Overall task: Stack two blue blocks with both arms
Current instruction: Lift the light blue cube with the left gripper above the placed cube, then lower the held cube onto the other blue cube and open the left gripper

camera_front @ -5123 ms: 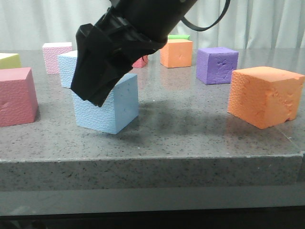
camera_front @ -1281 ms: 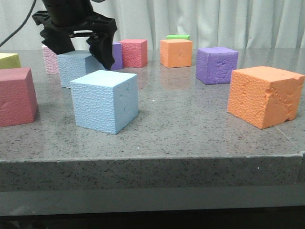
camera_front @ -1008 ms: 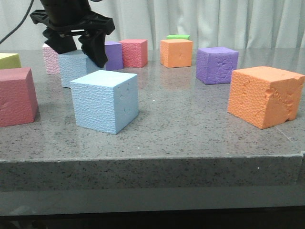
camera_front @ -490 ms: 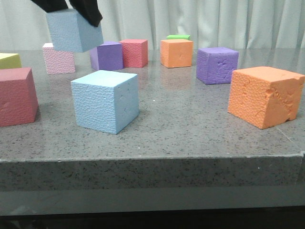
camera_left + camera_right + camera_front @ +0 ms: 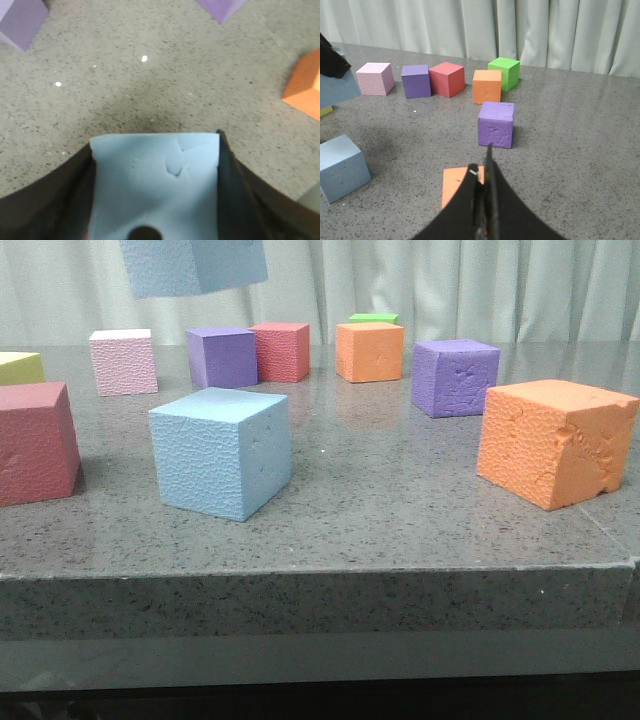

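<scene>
One blue block (image 5: 222, 452) sits on the grey table near the front left; it also shows in the right wrist view (image 5: 340, 167). The second blue block (image 5: 190, 265) hangs high in the air, up and behind the first, cut by the top of the front view. My left gripper (image 5: 155, 144) is shut on this block (image 5: 155, 190), a black finger pressed on each side; the gripper itself is out of the front view. My right gripper (image 5: 482, 167) is shut and empty, held above an orange cube (image 5: 457, 185), away from both blue blocks.
A large orange cube (image 5: 555, 440) and a purple cube (image 5: 455, 375) stand at the right. Pink (image 5: 123, 361), purple (image 5: 222, 355), red (image 5: 280, 350), orange (image 5: 370, 350) and green (image 5: 373, 317) cubes line the back. A dark red cube (image 5: 35, 440) is at the left edge.
The left gripper closed on the far blue block, lifted it off the table and carried it up and rightward; the gripper has left the top of the front view.
</scene>
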### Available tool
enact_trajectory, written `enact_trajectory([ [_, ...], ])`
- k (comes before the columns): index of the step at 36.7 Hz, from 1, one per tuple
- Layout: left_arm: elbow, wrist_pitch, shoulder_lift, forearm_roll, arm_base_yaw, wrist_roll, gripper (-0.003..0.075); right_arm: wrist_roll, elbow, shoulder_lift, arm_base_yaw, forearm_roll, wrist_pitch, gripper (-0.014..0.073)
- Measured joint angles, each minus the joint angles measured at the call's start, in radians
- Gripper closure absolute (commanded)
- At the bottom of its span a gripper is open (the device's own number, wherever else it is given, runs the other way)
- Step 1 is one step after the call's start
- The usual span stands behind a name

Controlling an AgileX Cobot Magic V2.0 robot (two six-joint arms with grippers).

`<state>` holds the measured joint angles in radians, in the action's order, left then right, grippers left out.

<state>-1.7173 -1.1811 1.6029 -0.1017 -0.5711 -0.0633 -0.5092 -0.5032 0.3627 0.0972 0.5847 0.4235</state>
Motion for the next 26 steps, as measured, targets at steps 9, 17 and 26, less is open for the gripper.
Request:
enact_trajectory([
  [9,0.146,0.060,-0.078,-0.006,-0.054,0.000,0.0384,0.000,0.000,0.000,0.000,0.000,0.010,0.0659],
  [17,0.234,0.127,-0.092,-0.011,-0.087,0.000,0.0384,0.000,0.000,0.000,0.000,0.000,0.031,0.0659],
  [26,0.314,0.228,-0.092,-0.013,-0.090,0.000,0.0381,0.000,0.000,0.000,0.000,0.000,0.035,0.0659],
])
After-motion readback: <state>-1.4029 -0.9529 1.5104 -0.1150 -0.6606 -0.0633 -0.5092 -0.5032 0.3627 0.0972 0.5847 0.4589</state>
